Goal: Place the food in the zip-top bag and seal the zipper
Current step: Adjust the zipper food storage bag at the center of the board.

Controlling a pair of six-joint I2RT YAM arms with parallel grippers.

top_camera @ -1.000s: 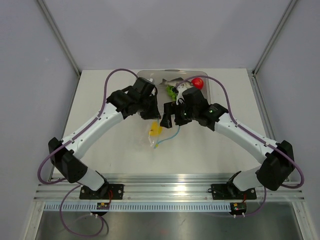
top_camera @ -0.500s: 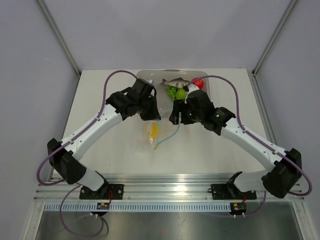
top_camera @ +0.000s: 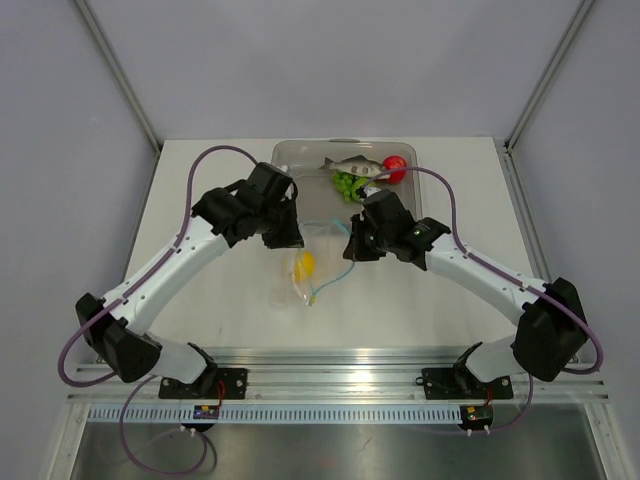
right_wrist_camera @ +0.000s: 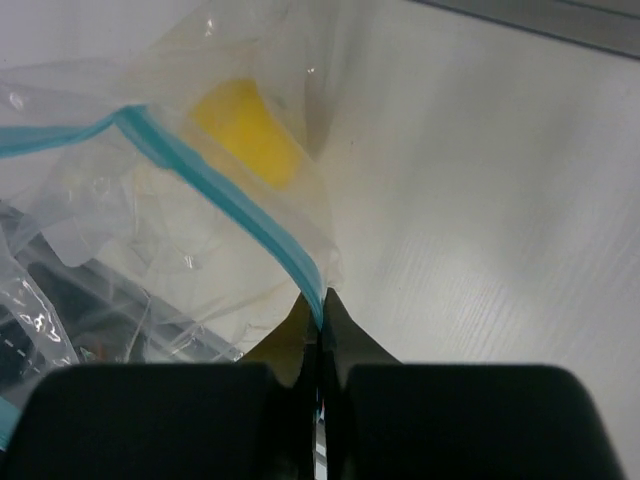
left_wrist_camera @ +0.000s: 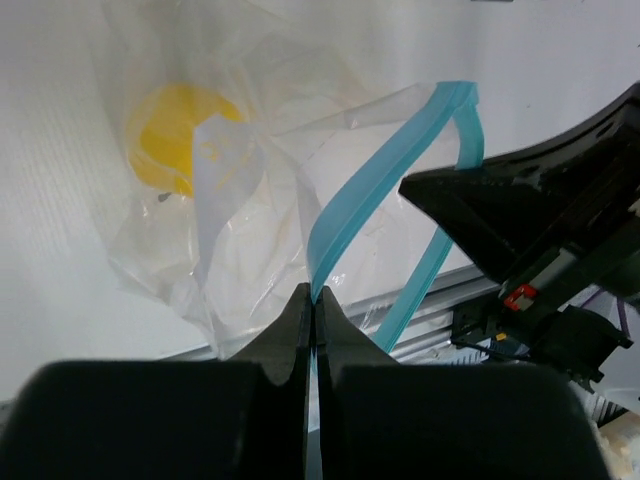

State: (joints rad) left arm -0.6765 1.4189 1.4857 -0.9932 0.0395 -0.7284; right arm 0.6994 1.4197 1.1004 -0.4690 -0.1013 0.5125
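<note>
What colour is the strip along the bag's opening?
The strip is teal-blue, clearest in the left wrist view.

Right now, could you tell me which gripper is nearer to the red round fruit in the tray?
Right. The right gripper pinches the zipper on the near side of the red round fruit, slightly left of it; the left gripper holds the zipper's other end, farther left.

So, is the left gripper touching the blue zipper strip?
Touching. The left wrist view shows the left gripper shut on the zipper strip.
</note>
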